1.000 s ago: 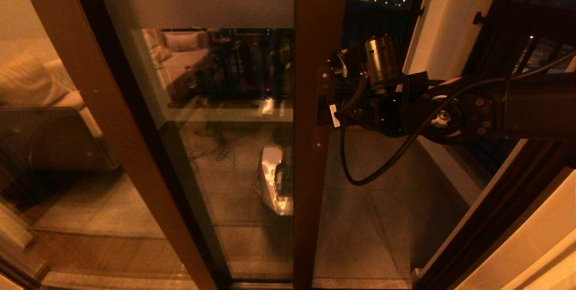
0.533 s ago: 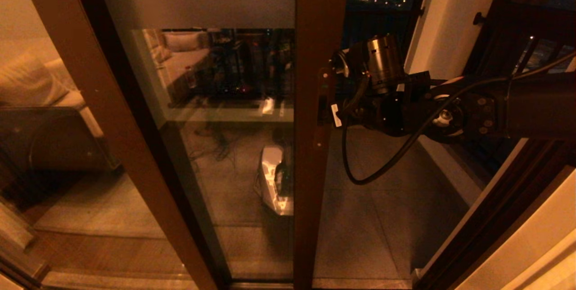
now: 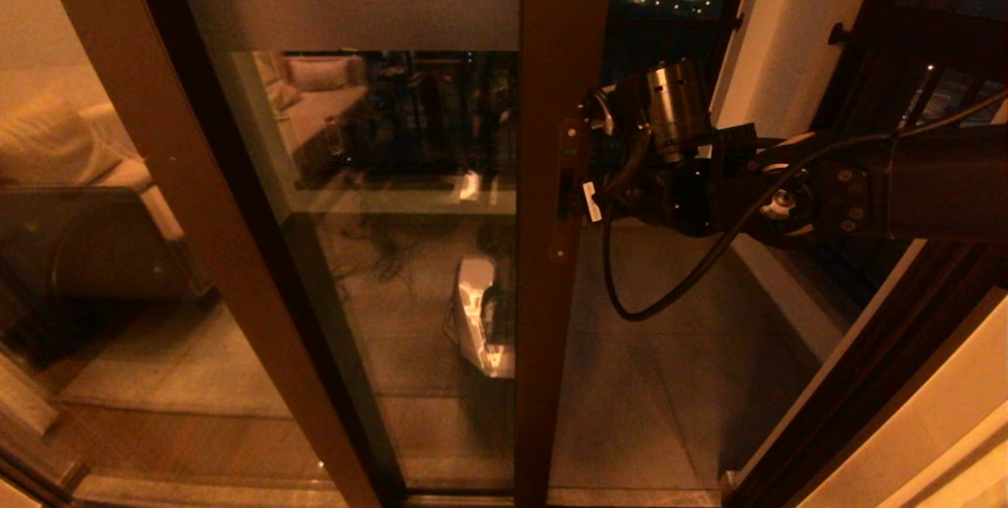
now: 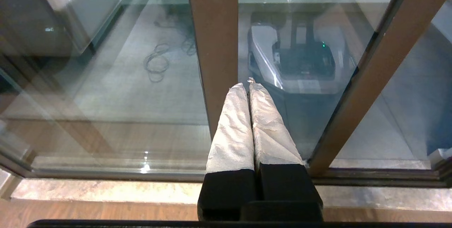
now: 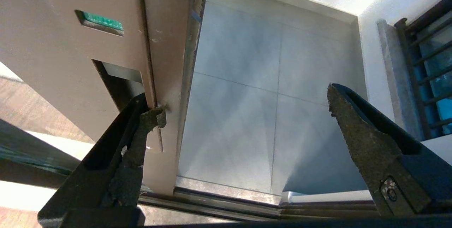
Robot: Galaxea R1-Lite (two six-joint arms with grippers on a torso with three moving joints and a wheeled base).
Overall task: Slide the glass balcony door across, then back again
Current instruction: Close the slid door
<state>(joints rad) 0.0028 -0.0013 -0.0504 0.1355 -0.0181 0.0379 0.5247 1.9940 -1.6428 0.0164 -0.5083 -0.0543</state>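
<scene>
The glass balcony door [image 3: 563,35] has a dark reddish-brown stile down the middle of the head view and a frosted band [image 3: 370,8] near its top. My right gripper [image 3: 584,194] is at the stile's recessed handle slot [image 3: 565,187]. In the right wrist view the right gripper [image 5: 245,104] is open wide. One finger [image 5: 141,129] is hooked into the handle slot [image 5: 116,83] against its edge, and the other hangs free over the balcony floor. My left gripper [image 4: 249,85] is shut on nothing, parked low before the glass.
The fixed glass panel's wide brown post [image 3: 157,177] slants at the left. Beyond the opening lie the tiled balcony floor [image 3: 669,382], a white wall [image 3: 787,35] and black-barred windows [image 3: 929,75]. The floor track [image 5: 229,203] runs below the stile.
The door stile and my right gripper have shifted together a little to the right. The left gripper shows no movement.
</scene>
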